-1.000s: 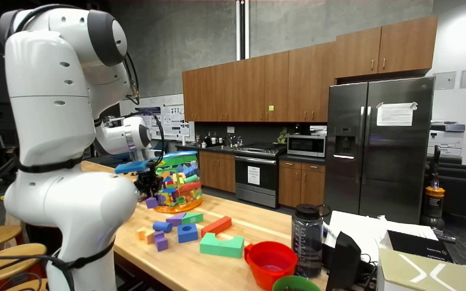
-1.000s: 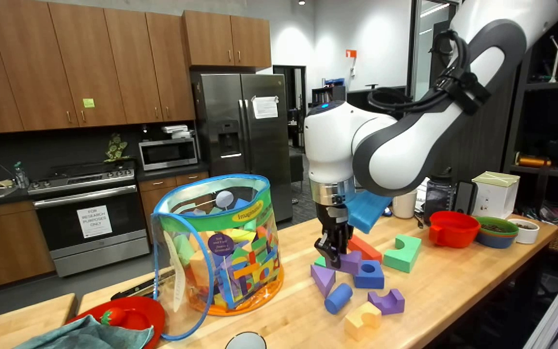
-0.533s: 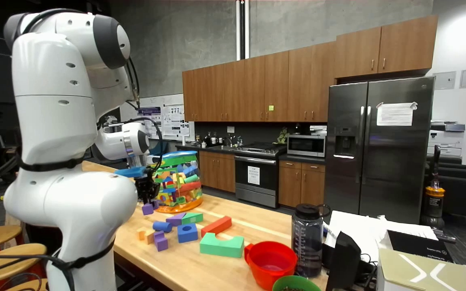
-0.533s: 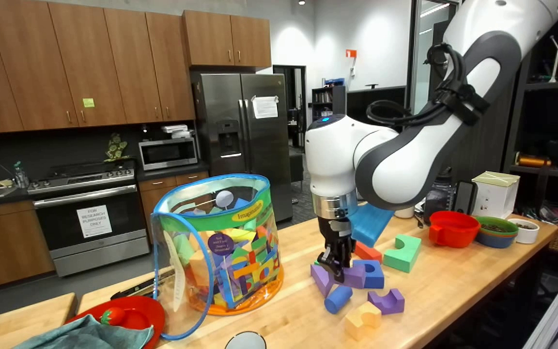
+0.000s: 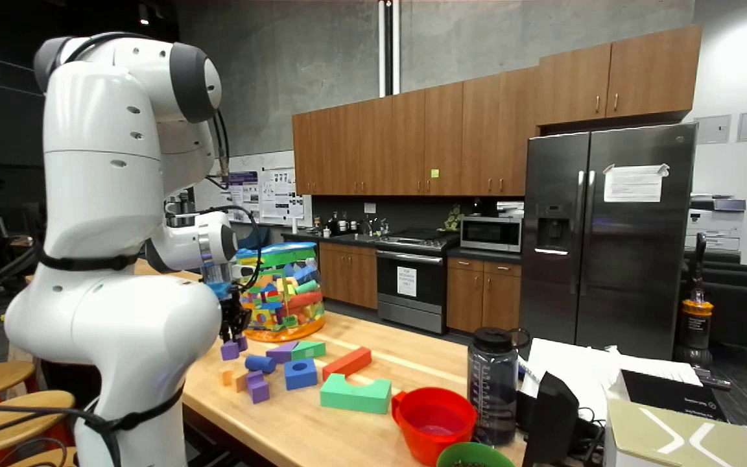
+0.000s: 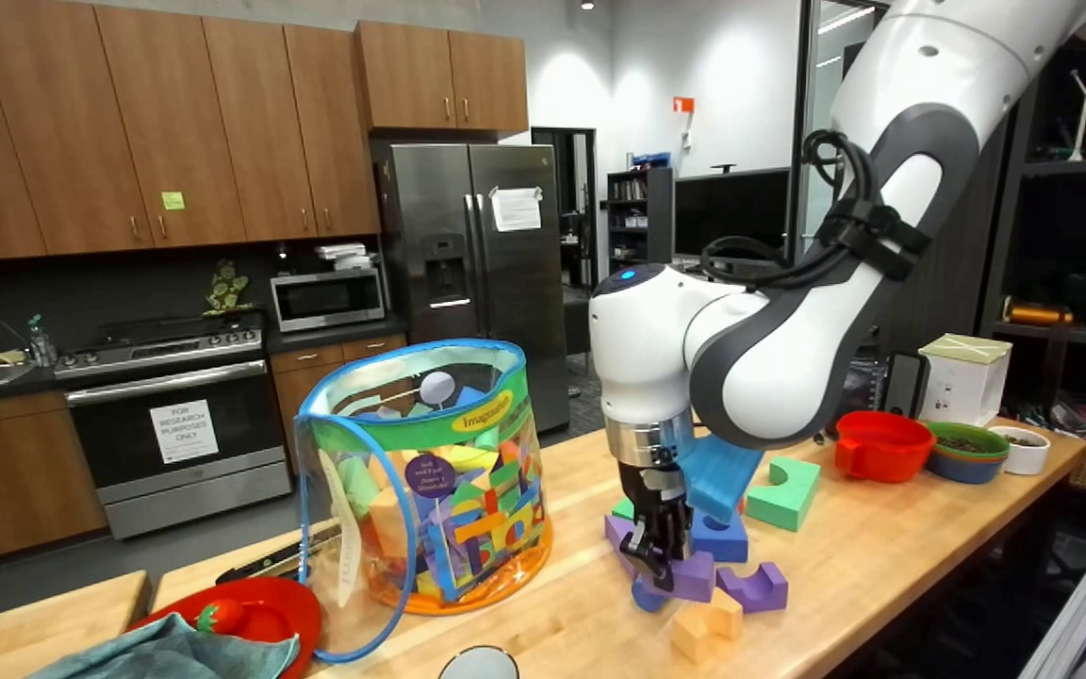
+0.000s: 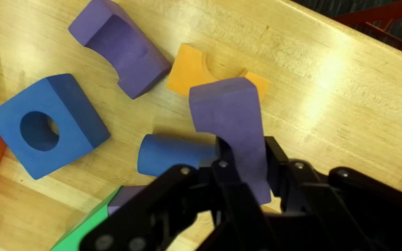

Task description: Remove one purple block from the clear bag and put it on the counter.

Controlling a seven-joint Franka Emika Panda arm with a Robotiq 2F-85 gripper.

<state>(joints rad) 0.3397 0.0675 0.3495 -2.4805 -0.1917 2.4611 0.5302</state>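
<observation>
My gripper (image 7: 248,148) is shut on a purple block (image 7: 232,111) with a curved cut, one finger on each side. The gripper (image 6: 661,558) and held block (image 6: 694,577) are low over the counter (image 6: 882,542), among loose blocks; I cannot tell whether the block touches it. The gripper (image 5: 234,329) and block (image 5: 230,351) also show beside the arm's base. The clear bag (image 6: 345,436), full of coloured blocks, stands upright on the counter, apart from the gripper. Another purple notched block (image 7: 120,52) and a purple triangle (image 6: 620,539) lie on the counter.
Near the held block lie a blue cylinder (image 7: 173,155), a yellow arch block (image 7: 187,69) and a blue block with a hole (image 7: 72,108). A red block (image 5: 347,363), a green arch block (image 5: 355,394), a red bowl (image 5: 435,415) and a dark bottle (image 5: 493,389) stand farther along.
The arm has lowered, carrying the held purple block down towards the counter, over the blue cylinder in an exterior view. The gripper stays shut on it. The bag and loose blocks have not moved.
</observation>
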